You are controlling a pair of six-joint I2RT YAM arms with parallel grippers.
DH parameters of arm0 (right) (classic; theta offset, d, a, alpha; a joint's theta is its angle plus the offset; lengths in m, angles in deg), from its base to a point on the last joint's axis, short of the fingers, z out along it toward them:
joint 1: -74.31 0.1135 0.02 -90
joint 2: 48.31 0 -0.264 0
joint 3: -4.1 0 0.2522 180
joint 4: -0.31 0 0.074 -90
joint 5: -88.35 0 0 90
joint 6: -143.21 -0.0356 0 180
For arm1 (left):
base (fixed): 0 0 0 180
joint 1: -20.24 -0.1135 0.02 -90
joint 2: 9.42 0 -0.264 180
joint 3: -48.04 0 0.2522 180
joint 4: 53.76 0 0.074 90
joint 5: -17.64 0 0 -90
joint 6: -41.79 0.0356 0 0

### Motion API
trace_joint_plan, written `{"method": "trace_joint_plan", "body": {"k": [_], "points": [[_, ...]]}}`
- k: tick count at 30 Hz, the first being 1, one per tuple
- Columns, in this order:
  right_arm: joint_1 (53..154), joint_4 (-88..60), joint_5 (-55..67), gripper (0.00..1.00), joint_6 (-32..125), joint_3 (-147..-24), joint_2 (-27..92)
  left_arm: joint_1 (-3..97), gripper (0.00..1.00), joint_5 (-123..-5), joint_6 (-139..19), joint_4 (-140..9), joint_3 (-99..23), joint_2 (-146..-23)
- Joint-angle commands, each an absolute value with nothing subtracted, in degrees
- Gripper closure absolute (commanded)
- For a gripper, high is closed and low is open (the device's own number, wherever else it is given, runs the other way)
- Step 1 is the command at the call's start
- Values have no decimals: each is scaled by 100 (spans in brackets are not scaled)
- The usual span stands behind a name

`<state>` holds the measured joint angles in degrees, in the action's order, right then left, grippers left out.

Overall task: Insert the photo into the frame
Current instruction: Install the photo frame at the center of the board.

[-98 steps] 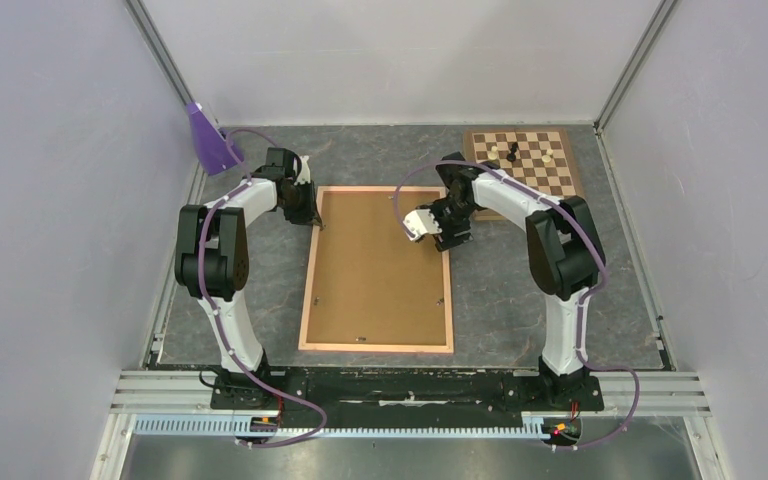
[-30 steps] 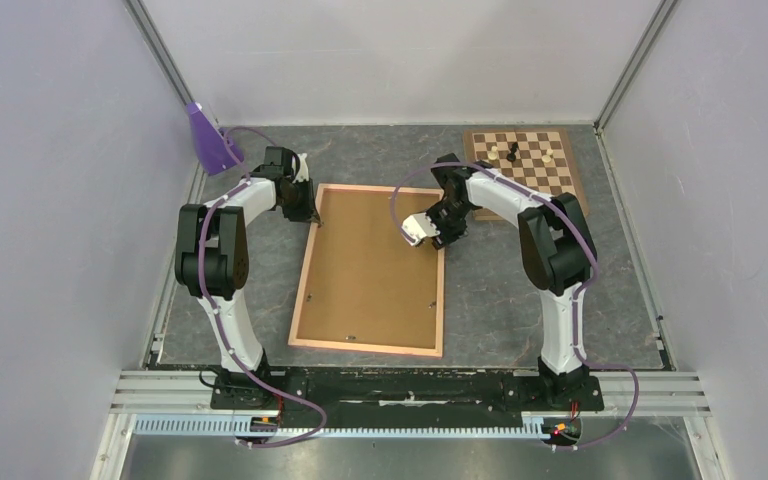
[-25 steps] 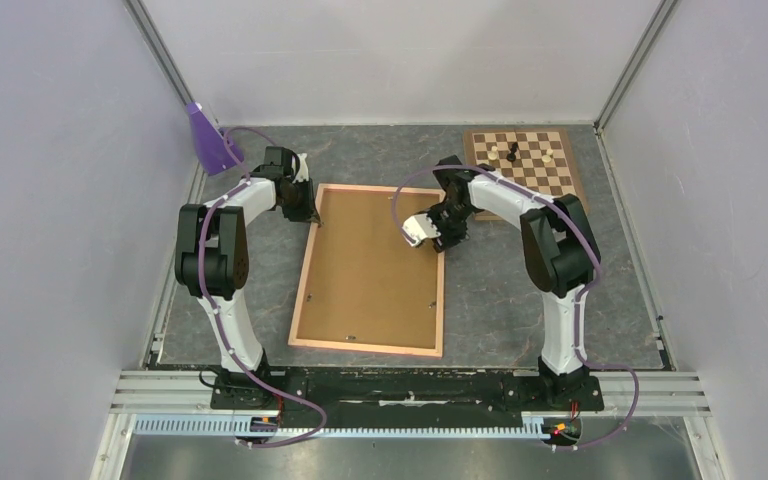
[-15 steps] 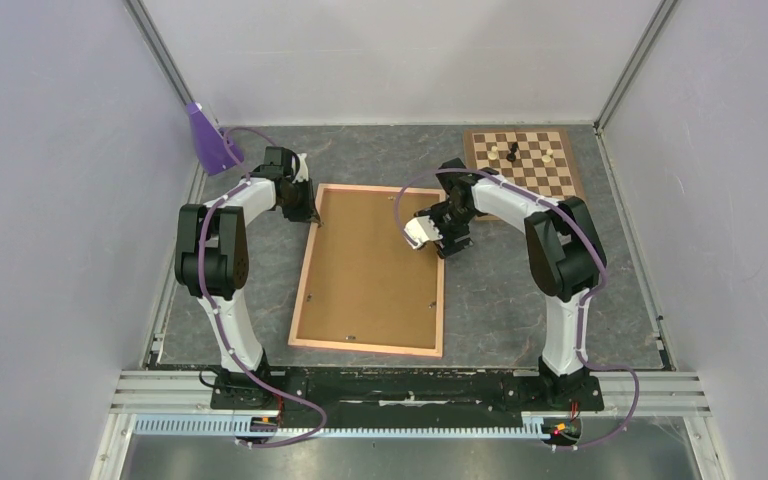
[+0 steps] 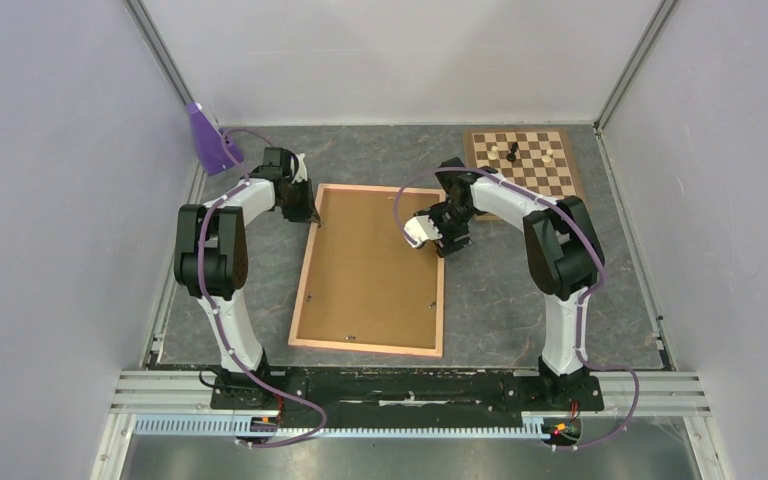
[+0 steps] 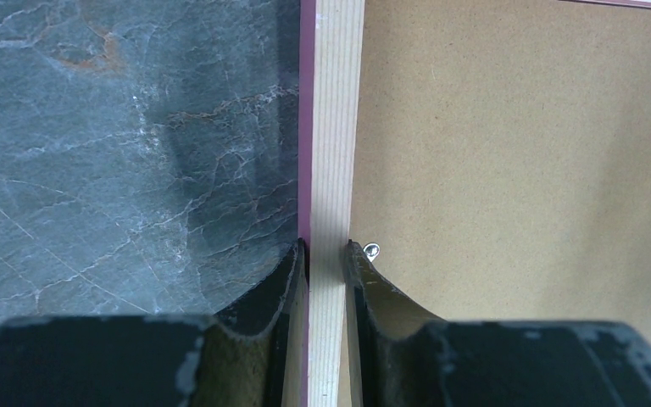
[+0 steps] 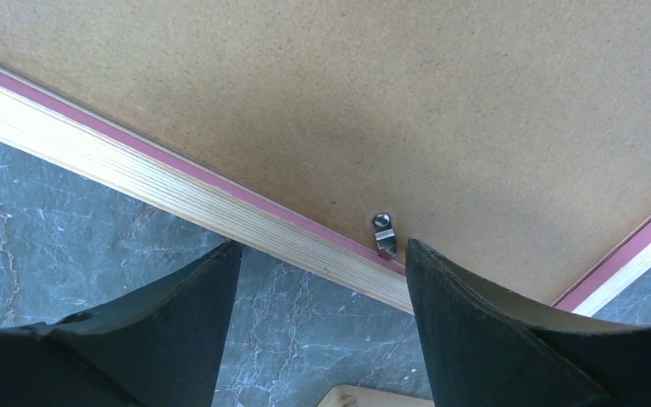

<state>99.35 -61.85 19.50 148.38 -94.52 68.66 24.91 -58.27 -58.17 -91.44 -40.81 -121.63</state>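
The frame [image 5: 365, 347] lies face down on the table, its pale wood back up, with the brown backing board [image 5: 372, 265] inside it. The photo is hidden. My left gripper [image 5: 312, 218] is shut on the frame's left rail near the far left corner; in the left wrist view the fingers [image 6: 326, 250] pinch the pale rail [image 6: 332, 127] beside a small metal clip [image 6: 372, 251]. My right gripper [image 5: 450, 243] is open over the frame's right rail near the far right corner. In the right wrist view its gripper [image 7: 322, 246] hangs above the rail [image 7: 136, 165] and a metal clip [image 7: 383, 233].
A brown-and-cream chessboard [image 5: 525, 160] with a few pieces lies at the far right. A purple mount [image 5: 210, 140] sits at the far left corner. Grey walls close in both sides and the back.
The frame's near end has swung left since the oldest frame. In the last second my right gripper has barely moved, staying over the right rail. The left gripper holds still.
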Motion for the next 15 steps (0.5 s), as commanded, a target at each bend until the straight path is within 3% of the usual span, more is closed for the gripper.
{"method": "trace_joint_plan", "body": {"k": [1, 15], "points": [[10039, -6412, 2099, 25, 14950, -9469, 7125, 2473, 98, -5935, -6125, -9125, -3894, -12358], [10182, -6777, 1900, 33, 15202, -9855, 7411, 2479, 98, -5933, -6104, -9145, -3940, -12398]]}}
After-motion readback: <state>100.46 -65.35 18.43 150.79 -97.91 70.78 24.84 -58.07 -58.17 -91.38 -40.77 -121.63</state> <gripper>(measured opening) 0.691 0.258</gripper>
